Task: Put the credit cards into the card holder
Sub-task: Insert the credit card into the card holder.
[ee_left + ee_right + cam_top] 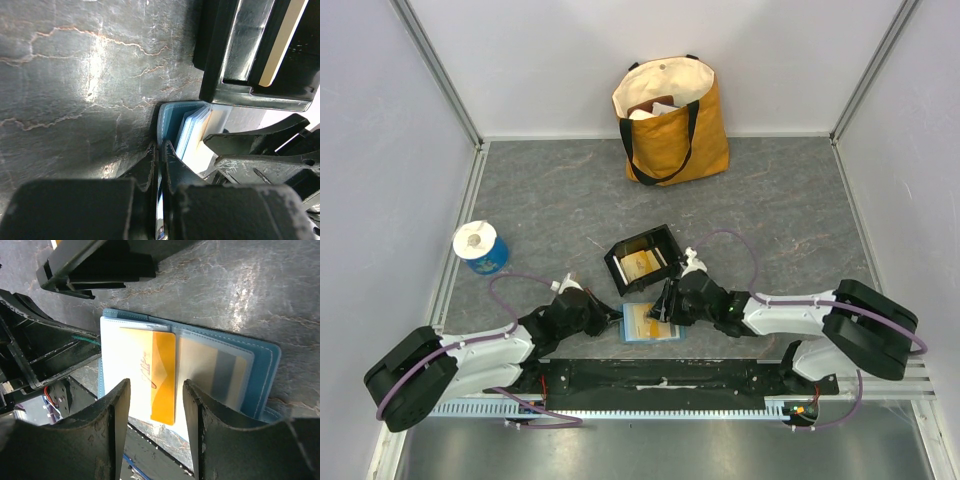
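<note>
right gripper [157,385] jaws stand apart above orange credit card [164,365] lying in open card holder [262,365]; left gripper [161,147] pinches closed on card holder's edge; black tray [250,95] just behind card holder.

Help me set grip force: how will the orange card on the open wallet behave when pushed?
Probably stiff: the orange card lies flat with straight edges. Likely slippery against the smooth pockets of the card holder, so a push may slide it.
</note>
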Available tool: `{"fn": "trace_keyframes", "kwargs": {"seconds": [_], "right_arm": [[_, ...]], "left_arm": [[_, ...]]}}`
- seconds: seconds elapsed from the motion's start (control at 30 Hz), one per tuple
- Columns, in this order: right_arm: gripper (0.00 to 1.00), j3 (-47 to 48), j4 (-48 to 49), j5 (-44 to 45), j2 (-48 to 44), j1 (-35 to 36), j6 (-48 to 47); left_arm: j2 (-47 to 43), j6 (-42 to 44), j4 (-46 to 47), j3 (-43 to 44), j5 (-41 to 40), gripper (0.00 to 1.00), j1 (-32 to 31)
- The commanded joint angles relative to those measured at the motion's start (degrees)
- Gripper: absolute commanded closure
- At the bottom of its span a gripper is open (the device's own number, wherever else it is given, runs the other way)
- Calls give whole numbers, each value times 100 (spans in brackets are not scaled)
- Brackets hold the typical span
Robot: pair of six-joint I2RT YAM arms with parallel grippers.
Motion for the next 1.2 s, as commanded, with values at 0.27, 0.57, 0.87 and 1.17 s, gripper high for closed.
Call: {"fn": "trace_keyframes", "kwargs": {"seconds": [0.27,0.57,0.87,1.17], "right_arm": [[52,457,434,-681,656,63,-193],[65,571,653,-743,533,89,-228],[65,571,734,-822,507,81,-298],[32,1747,-1226,119,-628,-208,-1985]], "left_arm": [[84,-5,-404,-142,-215,98,-4],[146,4,-351,-115,-206,98,-13],[251,39,-290,-63,-171,98,-13],[-258,127,-711,-45,-390,98,-13]]}}
